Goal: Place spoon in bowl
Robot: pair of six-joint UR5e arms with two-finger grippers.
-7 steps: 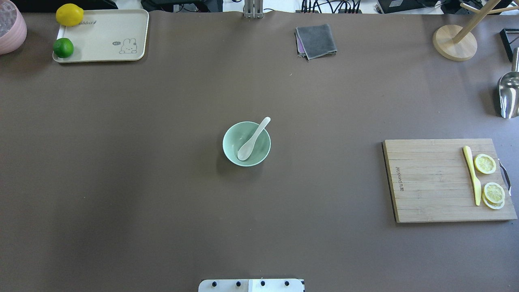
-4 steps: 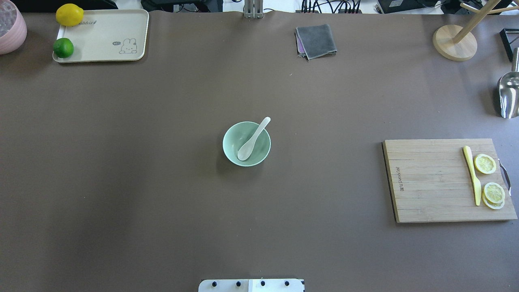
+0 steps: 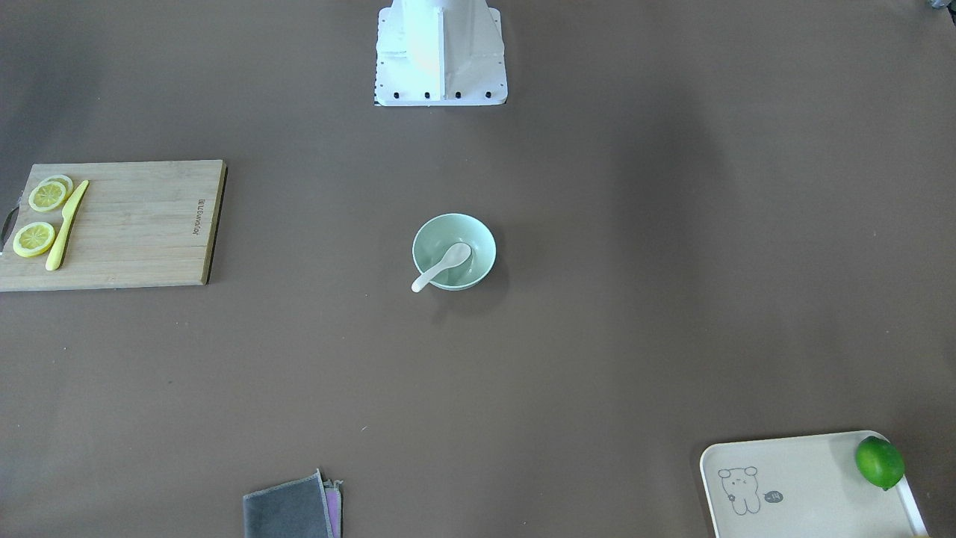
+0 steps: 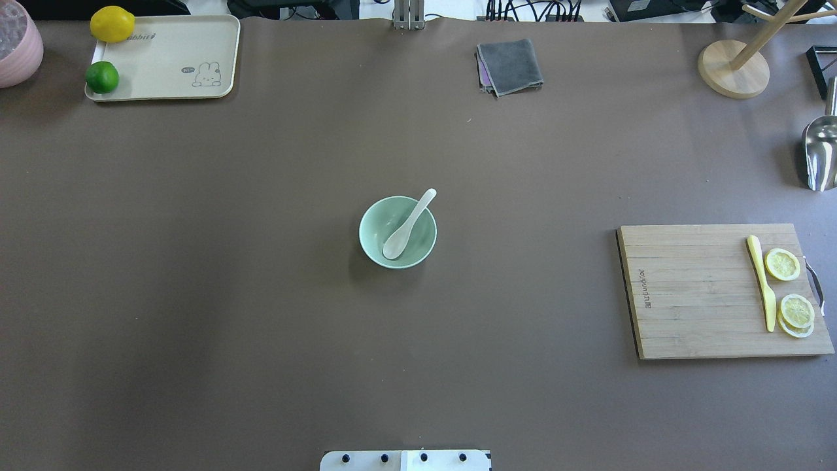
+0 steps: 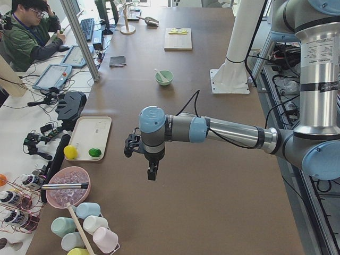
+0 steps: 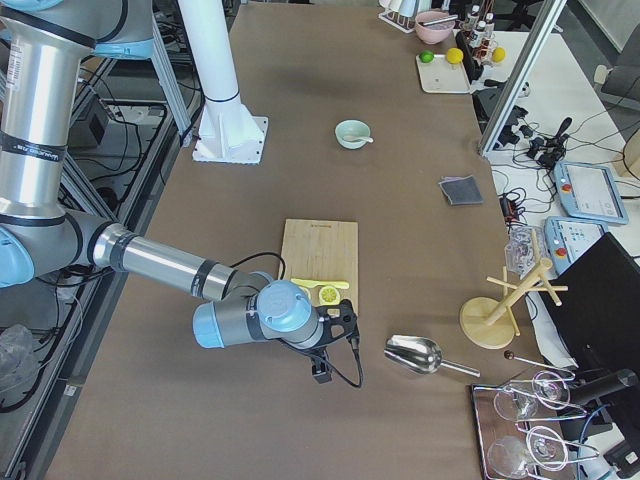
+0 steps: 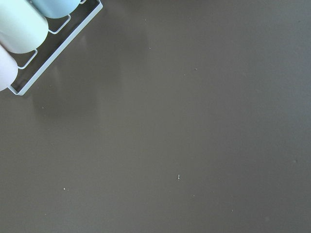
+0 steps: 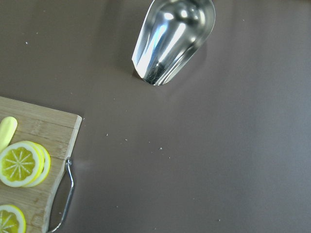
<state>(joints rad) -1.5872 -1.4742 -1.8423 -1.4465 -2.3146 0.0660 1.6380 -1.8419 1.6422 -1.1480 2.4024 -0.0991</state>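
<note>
The white spoon (image 4: 409, 224) lies in the pale mint-green bowl (image 4: 373, 230) at the table's middle, scoop down inside and handle resting over the far-right rim. Both show in the front-facing view, spoon (image 3: 441, 267) and bowl (image 3: 482, 233). Neither gripper shows in the overhead or front-facing view. The left gripper (image 5: 151, 172) hangs over the table's left end, far from the bowl (image 5: 165, 81). The right gripper (image 6: 322, 372) hovers near the cutting board at the right end. I cannot tell whether either is open or shut.
A wooden cutting board (image 4: 693, 291) with lemon slices and a yellow knife (image 4: 762, 282) lies at the right. A cream tray (image 4: 170, 62) holds a lemon and a lime. A grey cloth (image 4: 510, 65), a metal scoop (image 8: 170, 41) and a wooden stand (image 4: 732, 69) lie along the edges.
</note>
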